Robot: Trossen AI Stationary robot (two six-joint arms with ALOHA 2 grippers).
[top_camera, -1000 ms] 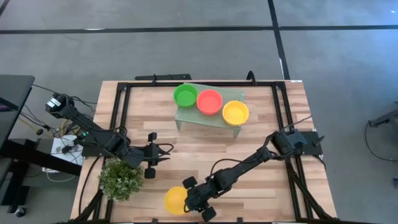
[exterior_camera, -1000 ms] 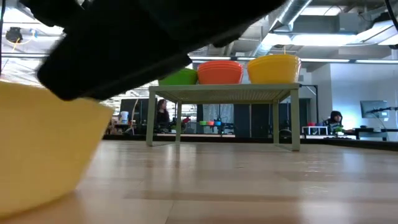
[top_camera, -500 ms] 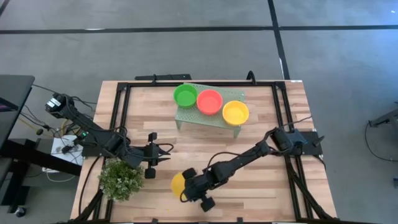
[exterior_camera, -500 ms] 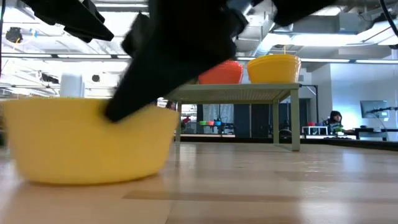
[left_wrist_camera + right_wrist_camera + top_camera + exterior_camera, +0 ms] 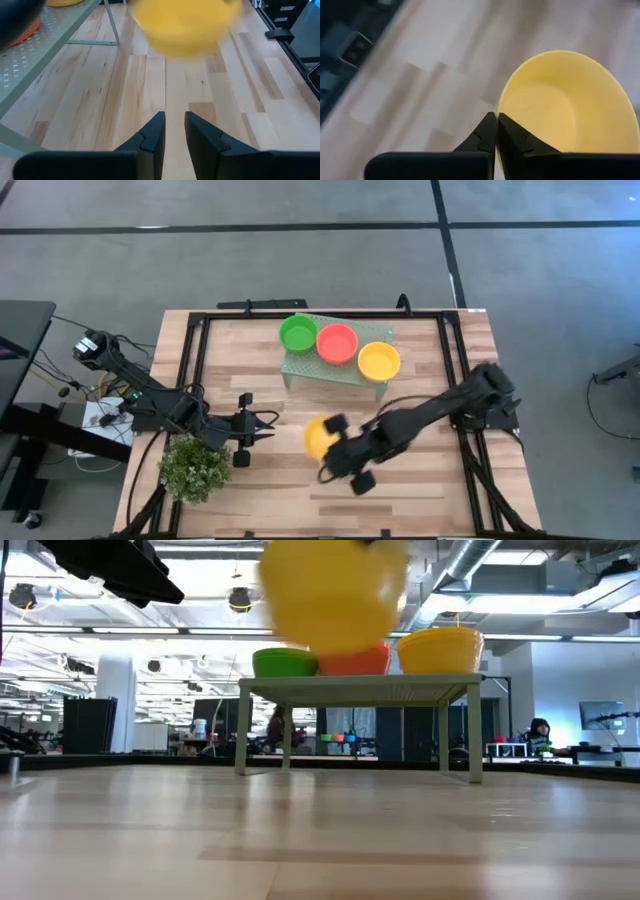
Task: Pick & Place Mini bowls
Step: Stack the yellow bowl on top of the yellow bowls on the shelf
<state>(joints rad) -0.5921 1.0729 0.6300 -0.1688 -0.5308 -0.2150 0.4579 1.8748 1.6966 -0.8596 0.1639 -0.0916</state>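
A yellow mini bowl (image 5: 317, 437) hangs in the air over the table's middle, with my right gripper (image 5: 334, 442) shut on it; the low view shows the bowl (image 5: 335, 595) blurred and well above the wood. A green bowl (image 5: 297, 333), a red bowl (image 5: 337, 343) and another yellow bowl (image 5: 378, 361) sit by their bases on the pale green rack (image 5: 330, 370) at the far side. My left gripper (image 5: 262, 427) waits at the left, slightly open, with nothing between its fingers (image 5: 156, 132). My right gripper pinches the yellow bowl's rim (image 5: 499, 106) between its two fingers, one finger inside the bowl and one outside. The bowl is lifted clear of the table and tipped, its hollow turned toward the wrist camera.
A small bushy plant (image 5: 193, 468) stands near the table's near left corner, close to my left arm. Black frame rails (image 5: 196, 345) run along the table's sides. Bare wood (image 5: 420, 500) lies at the near right. People (image 5: 538, 730) sit in the room behind.
My right gripper has taken the yellow bowl from the table's near edge: the bowl first slid along the wood, then rose clear. Gripper and bowl have gone up and toward the far edge and the rack.
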